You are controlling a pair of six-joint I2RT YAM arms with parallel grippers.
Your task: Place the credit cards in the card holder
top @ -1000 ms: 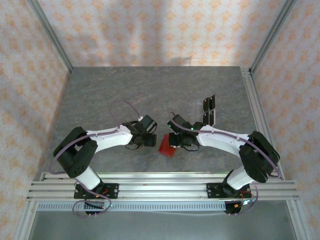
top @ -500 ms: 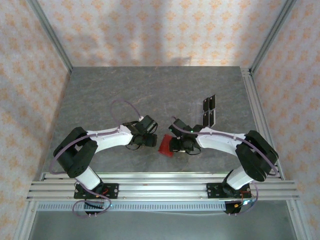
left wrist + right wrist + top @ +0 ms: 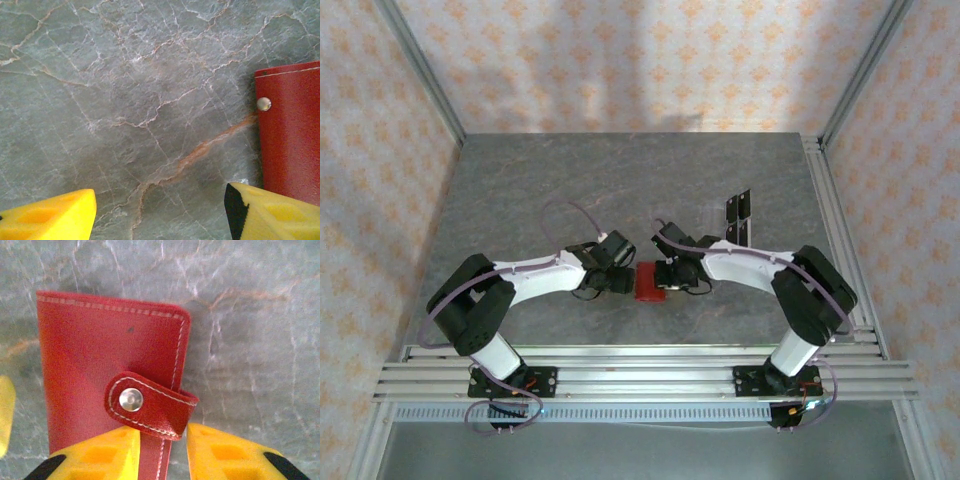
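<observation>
The red card holder (image 3: 650, 281) lies flat and snapped closed on the grey table, between my two grippers. In the right wrist view the card holder (image 3: 100, 355) has its snap tab (image 3: 150, 402) just above my right gripper (image 3: 162, 442). One yellow finger sits over the cover and the other beside its edge, with a thin gap of table showing, so the jaws stand narrowly open. My left gripper (image 3: 160, 215) hovers open over bare table, with the card holder (image 3: 290, 135) by its right finger. Four dark panels lie near the right rail.
A metal rail (image 3: 835, 230) borders the table's right side and patterned walls enclose the cell. Both arm bases sit on the aluminium frame (image 3: 640, 380) at the near edge. Open marble surface (image 3: 580, 180) stretches behind the grippers.
The card holder was tilted and askew; now it lies flat and square. My right gripper has swung left and slightly back over it, its jaws widening slightly. The left arm has barely moved.
</observation>
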